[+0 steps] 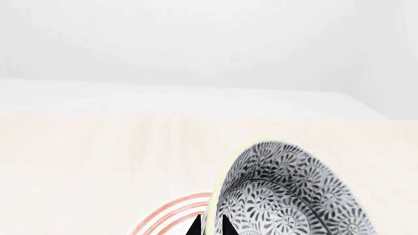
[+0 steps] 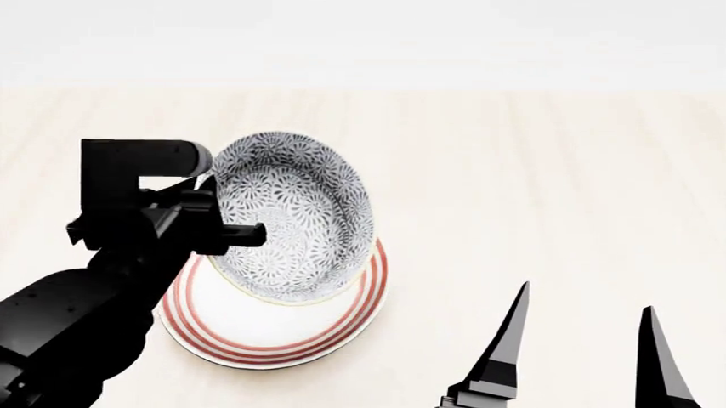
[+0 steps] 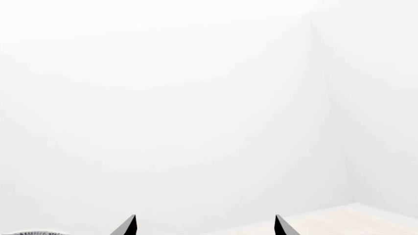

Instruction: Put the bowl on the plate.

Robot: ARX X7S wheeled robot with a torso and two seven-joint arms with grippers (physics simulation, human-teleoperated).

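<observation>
Left wrist view: the bowl (image 1: 294, 196) fills the near corner, tipped steeply so its patterned inside faces the camera. The two dark fingertips of the left hand (image 1: 209, 226) stand close together on either side of its yellowish rim, so the hand is pinched narrow on the rim. Just beyond the fingertips a red-ringed arc of the plate (image 1: 171, 215) shows on the pale bench (image 1: 98, 161).

Head view: the left hand (image 2: 233, 235) holds the bowl (image 2: 297, 217) at its left edge, tilted up with the open side turned toward the right. The bowl hangs over the plate (image 2: 272, 336), its lower rim close to or on the plate's face; I cannot tell whether they touch. The right hand (image 2: 584, 340) stands well apart to the right, its two fingers spread wide with nothing between them, over bare bench (image 2: 545, 187).

Right wrist view: mostly white wall. The right hand (image 3: 205, 226) shows only as two fingertips set wide apart, holding nothing. A sliver of the bowl (image 3: 33, 233) edges in at one corner.

Judging by this, the carry is done: the bowl is already over the plate. What is left is to level it, set it down flat inside the red rings, then release and pull the left hand clear.
</observation>
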